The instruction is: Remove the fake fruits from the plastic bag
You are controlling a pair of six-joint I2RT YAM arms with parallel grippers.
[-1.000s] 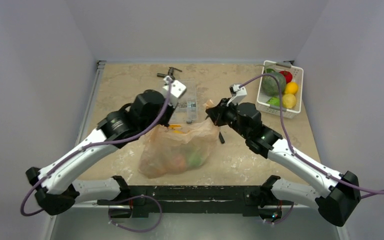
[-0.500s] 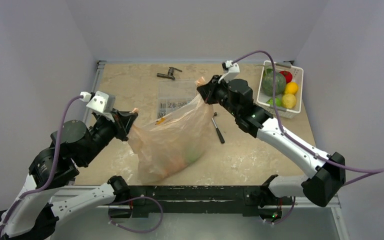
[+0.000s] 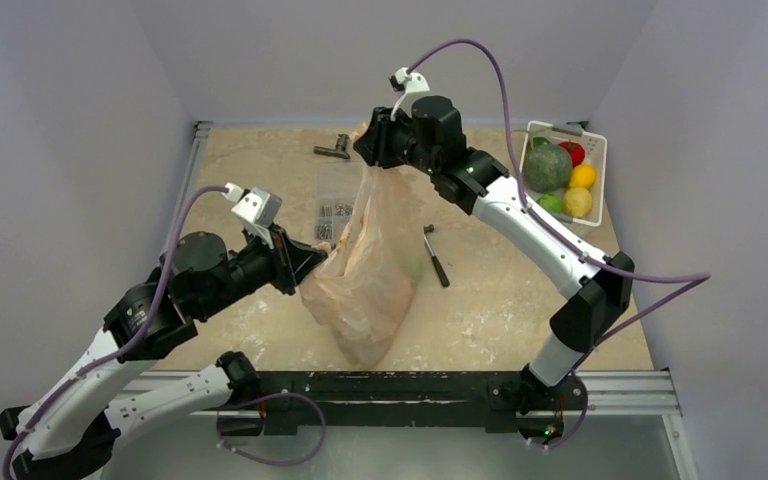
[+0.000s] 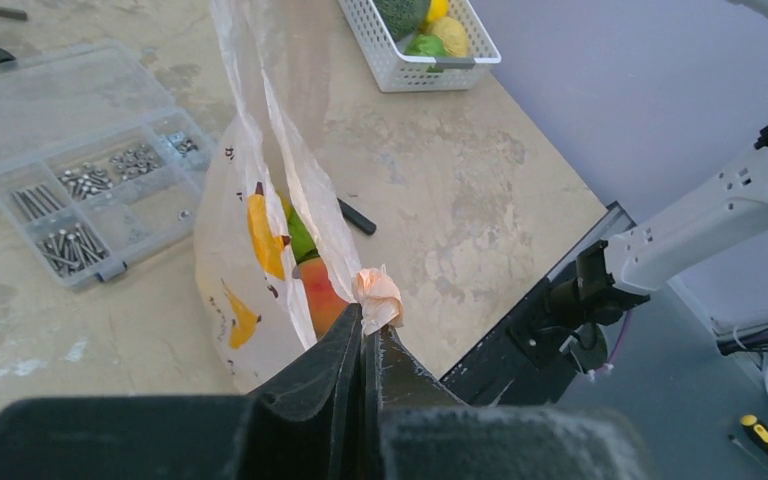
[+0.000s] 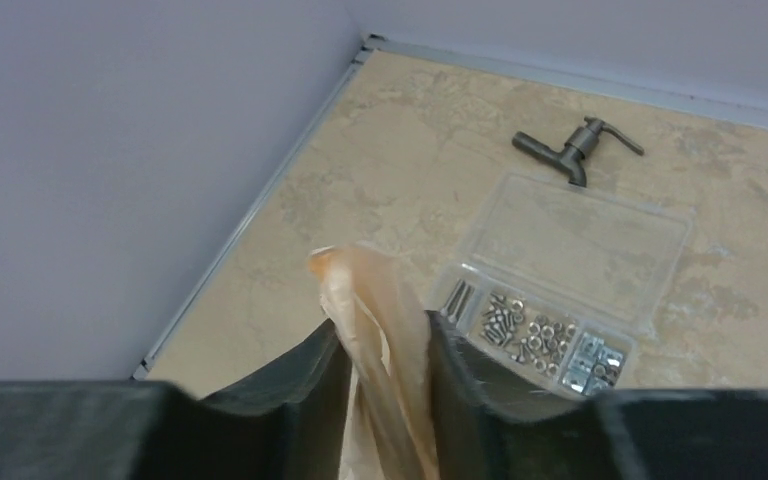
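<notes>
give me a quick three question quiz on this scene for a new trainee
1. True or false: the left gripper is pinched shut on the plastic bag.
2. What does the clear parts box hold? A screws; B fruit; C nothing.
3. Fill in: the bag's top end rises between the fingers of the ___.
Key: 1 true; 2 A; 3 right gripper.
</notes>
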